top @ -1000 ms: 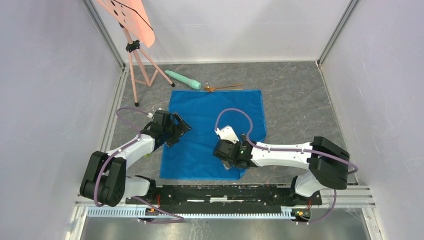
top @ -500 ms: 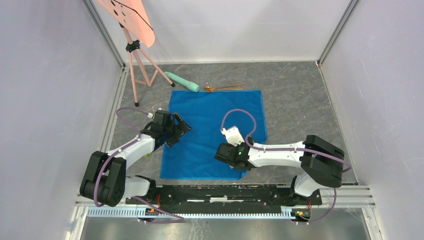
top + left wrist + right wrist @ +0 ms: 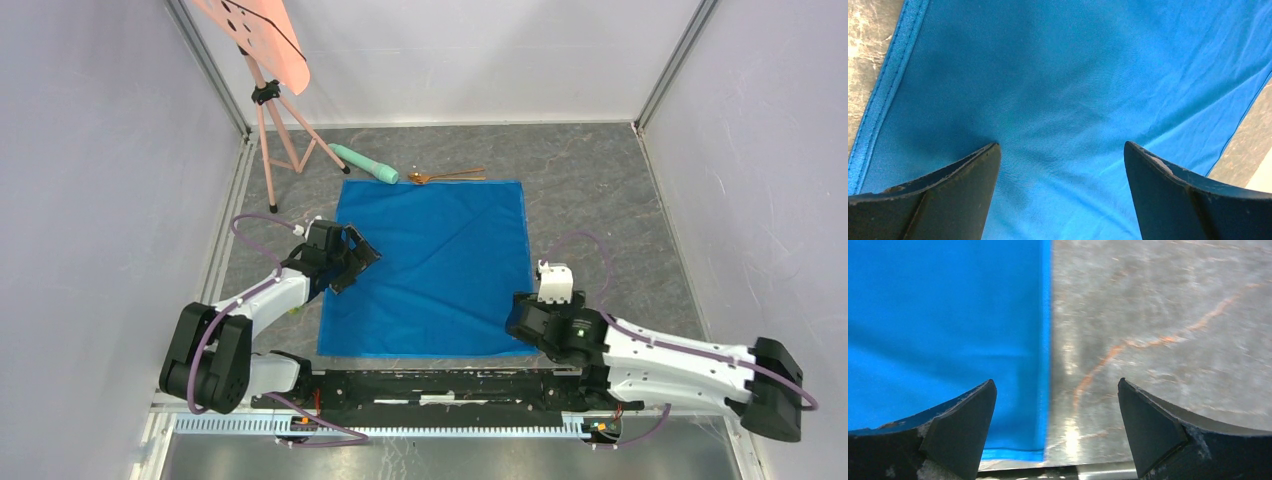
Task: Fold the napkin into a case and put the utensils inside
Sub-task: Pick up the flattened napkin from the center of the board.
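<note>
Top and wrist views, near to far. Nearest the bases, the right gripper [image 3: 1056, 381] hangs over the near right corner of the napkin [image 3: 430, 265]. Its jaws are spread wide and grasp nothing. In the right wrist view we see one finger [image 3: 953, 415] above the blue cloth and the other above the bare table [image 3: 600, 200], with the right hem running between them.

Farther in, the left gripper [image 3: 1062, 144] is over the left part of the napkin, just inside its left hem. It too is released, with only cloth between the jaws. We cannot tell whether its tips touch the fabric.

The napkin lies spread flat as a single layer in the middle of the table, unfolded and faintly creased.

Beyond its far hem, just beside it, the utensils [image 3: 447, 176] rest together on the table. To their left lies a mint cylinder [image 3: 364, 163], its end near the spoon's bowl. A pink tripod [image 3: 272, 130] stands in the far left corner.
</note>
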`<state>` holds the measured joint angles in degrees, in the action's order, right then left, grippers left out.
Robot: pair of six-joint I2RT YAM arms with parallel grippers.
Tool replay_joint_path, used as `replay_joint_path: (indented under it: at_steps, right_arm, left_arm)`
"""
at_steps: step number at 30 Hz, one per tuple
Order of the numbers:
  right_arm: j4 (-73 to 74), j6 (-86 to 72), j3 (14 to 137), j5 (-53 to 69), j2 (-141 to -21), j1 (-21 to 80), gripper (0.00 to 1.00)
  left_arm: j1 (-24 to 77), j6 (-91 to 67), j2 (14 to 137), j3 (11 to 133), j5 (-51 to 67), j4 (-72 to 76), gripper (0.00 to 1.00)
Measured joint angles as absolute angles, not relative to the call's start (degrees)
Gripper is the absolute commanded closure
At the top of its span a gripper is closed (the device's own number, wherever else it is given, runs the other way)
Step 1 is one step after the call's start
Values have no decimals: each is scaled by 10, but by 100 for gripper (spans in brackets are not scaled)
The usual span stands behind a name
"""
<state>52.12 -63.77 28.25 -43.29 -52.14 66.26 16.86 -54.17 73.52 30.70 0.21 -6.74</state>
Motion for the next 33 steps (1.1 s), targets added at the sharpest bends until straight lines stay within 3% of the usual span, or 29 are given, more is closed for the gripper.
replay_joint_path:
  at_steps: [7,12,15,21,25,33]
  right_arm:
    - [376,-533,257,-372,-430,654,2]
    - [266,-408,263,-302,-480,503,4]
    - [187,-336,285,-231,-567,402,13]
    - [83,-261,381,-109,-742,306,34]
    - [25,-237,456,-52,-854,252,41]
    - [-20,-211,529,27,-1007,174,42]
  left_arm:
    - [172,-521,702,307,17,-98,0]
    - [172,-514,691,315,34,-98,0]
    - [172,-511,711,335,50,-96,0]
    - [172,-504,780,396,72,-91,0]
    - [172,-505,810,422,76,-78,0]
    - [171,-515,896,487,70,-56,0]
